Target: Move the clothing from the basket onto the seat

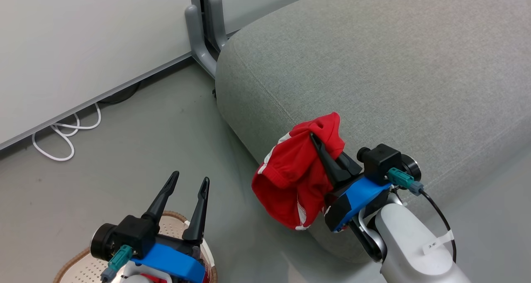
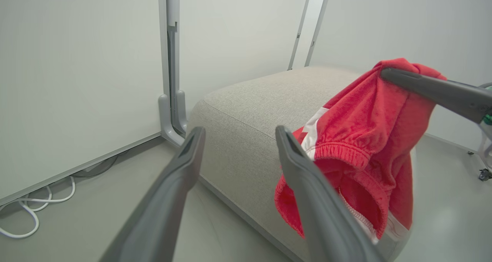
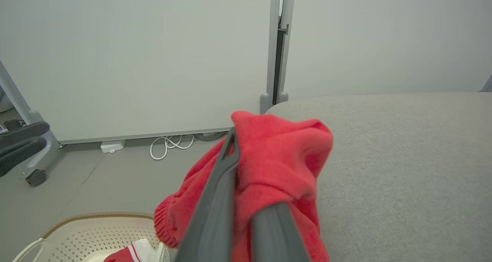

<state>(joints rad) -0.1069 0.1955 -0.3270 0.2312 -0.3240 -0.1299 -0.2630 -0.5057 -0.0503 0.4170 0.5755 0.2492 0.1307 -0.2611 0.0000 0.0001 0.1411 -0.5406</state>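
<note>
- The right gripper (image 1: 318, 141) is seen closed on a bunched fold of a red garment (image 1: 290, 175); the cloth is pinched near the fingertips, so the rest hangs free below in a loose pouch
- The garment is held up at the near rounded edge of the seat (image 1: 373, 67), with its top about level with the cushion and its bulk hanging beside the edge, over the floor (image 1: 145, 142); whether the upholstery is brushed cannot be told
- The high grip is judged to be meant to lift the hanging cloth over that edge before it is let go; the carry is taken as the step in hand, with the release not yet made
- The left gripper (image 1: 191, 177) is held with its fingers spread apart and nothing between them, above the basket (image 1: 87, 268), presumably kept ready for the next pick
- A second garment (image 3: 132, 251), red with white striped trim, lies in the basket, so about half the task is judged to be left
- The seat is covered in grey woven fabric, with a stitched seam run along its edge; a soft, yielding landing is expected
- The floor is smooth and pale grey; pale partition panels (image 1: 83, 46) are stood behind the seat on a grey post foot (image 1: 199, 38), and a white cable (image 1: 66, 137) is looped at their base
</note>
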